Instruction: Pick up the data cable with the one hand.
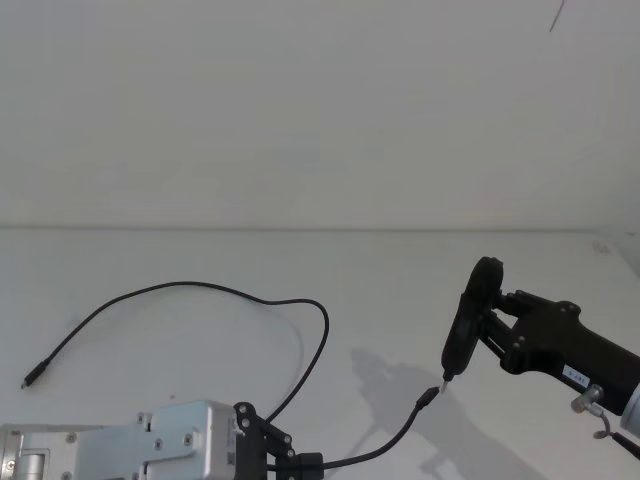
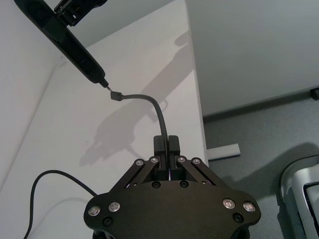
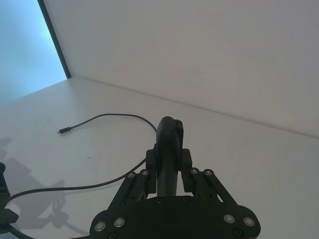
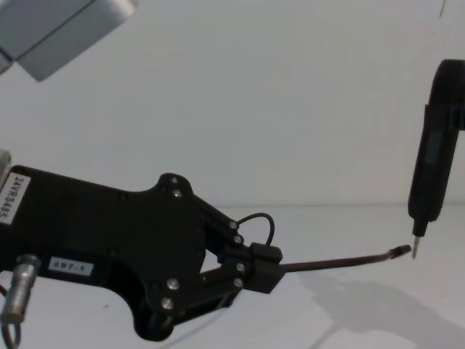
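Left hand (image 4: 266,267) has its fingers clamped on the data cable (image 1: 250,293), holding it a bit back from one plug end, so a short stretch sticks out past the fingers and hangs in the air above the counter (image 1: 180,260). The rest of the cable runs back from the hand in a big loop lying on the counter, ending in the other small plug (image 1: 27,381) far out to the hand's left.

Right hand (image 1: 482,315) is gripping a dark pen-shaped tool (image 1: 468,322) with a thin metal tip. That tip sits just beside the cable's raised plug (image 4: 401,251); can't tell if they actually touch.

Labels: in the chest view the left hand's body has a white sticker reading "24VRS485" (image 4: 12,197) down its side, and a smaller white tag (image 4: 71,267) that looks like "297-1", though it's hard to read. The right hand has a small white tag (image 1: 576,378) too, unreadable.

The left hand is cut off at the bottom edge of the head view.
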`<action>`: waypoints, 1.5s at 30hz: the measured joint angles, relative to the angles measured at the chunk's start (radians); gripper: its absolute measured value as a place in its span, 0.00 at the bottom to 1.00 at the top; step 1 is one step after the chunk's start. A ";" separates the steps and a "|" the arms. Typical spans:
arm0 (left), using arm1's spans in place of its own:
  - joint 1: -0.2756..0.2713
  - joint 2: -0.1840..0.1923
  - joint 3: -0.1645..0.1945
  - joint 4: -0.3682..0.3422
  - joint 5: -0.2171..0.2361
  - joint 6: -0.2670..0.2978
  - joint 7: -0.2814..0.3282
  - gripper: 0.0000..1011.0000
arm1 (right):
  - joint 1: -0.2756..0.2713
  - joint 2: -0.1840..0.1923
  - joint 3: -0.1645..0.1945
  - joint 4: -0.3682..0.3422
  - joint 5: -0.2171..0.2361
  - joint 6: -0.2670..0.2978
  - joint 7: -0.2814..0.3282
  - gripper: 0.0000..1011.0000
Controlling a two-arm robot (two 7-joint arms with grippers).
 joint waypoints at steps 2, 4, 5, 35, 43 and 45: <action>0.000 0.000 0.000 0.000 0.000 0.000 0.000 0.04 | 0.000 0.001 -0.001 0.000 0.000 -0.002 0.000 0.28; 0.000 0.000 0.000 0.000 0.000 0.000 0.000 0.04 | 0.000 0.002 -0.002 0.001 0.001 -0.006 0.000 0.28; 0.000 0.000 0.000 0.000 0.000 0.000 0.000 0.04 | 0.000 0.002 -0.003 0.001 0.002 -0.008 0.000 0.28; 0.000 0.000 0.000 0.000 0.000 0.000 0.000 0.04 | -0.004 0.021 -0.018 0.003 0.022 -0.045 -0.002 0.28; 0.000 0.000 0.000 0.000 0.000 0.000 0.000 0.04 | -0.004 0.025 -0.020 0.001 0.028 -0.047 -0.002 0.28; 0.000 0.000 0.000 0.000 0.000 0.000 0.000 0.04 | -0.004 0.025 -0.020 0.001 0.029 -0.047 -0.002 0.28</action>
